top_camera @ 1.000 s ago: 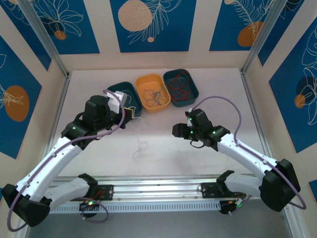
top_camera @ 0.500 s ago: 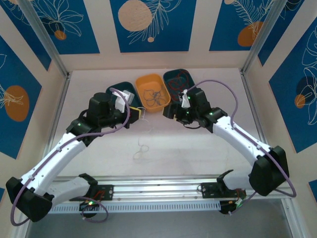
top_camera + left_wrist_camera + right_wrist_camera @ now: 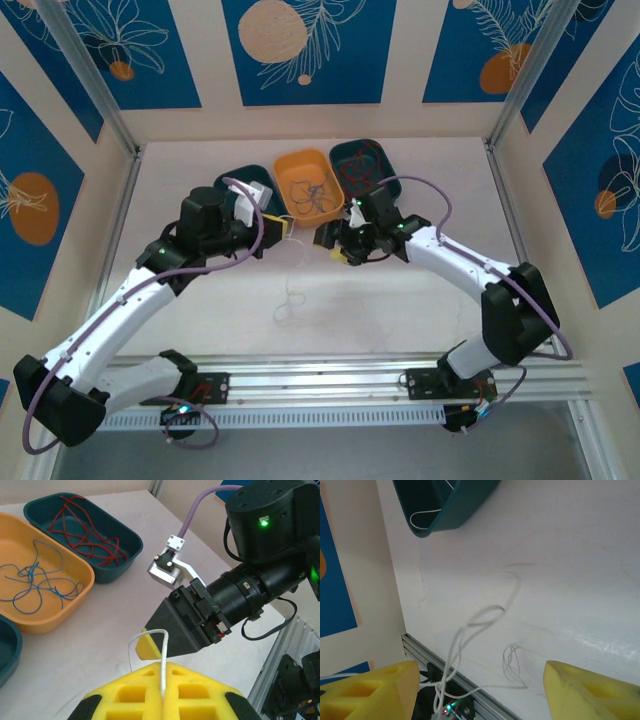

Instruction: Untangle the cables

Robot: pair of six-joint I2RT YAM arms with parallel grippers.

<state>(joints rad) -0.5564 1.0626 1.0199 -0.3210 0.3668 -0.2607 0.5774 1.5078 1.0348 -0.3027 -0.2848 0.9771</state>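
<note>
While the left gripper [image 3: 163, 677] pinches a white cable [image 3: 164, 645] between its jaws, the right gripper [image 3: 481, 680] sits just beside it with its jaws wide apart, and a loose white curl [image 3: 289, 303] lies on the table [image 3: 380, 310]. Three bins stand close behind the grippers and block that side: a left teal bin [image 3: 460, 500] with a white wire [image 3: 422, 515], an orange bin [image 3: 60, 615] with blue cables [image 3: 35, 577] and a right teal bin [image 3: 120, 555] with red cables [image 3: 85, 530]. Open table runs from the curl to the near edge.
</note>
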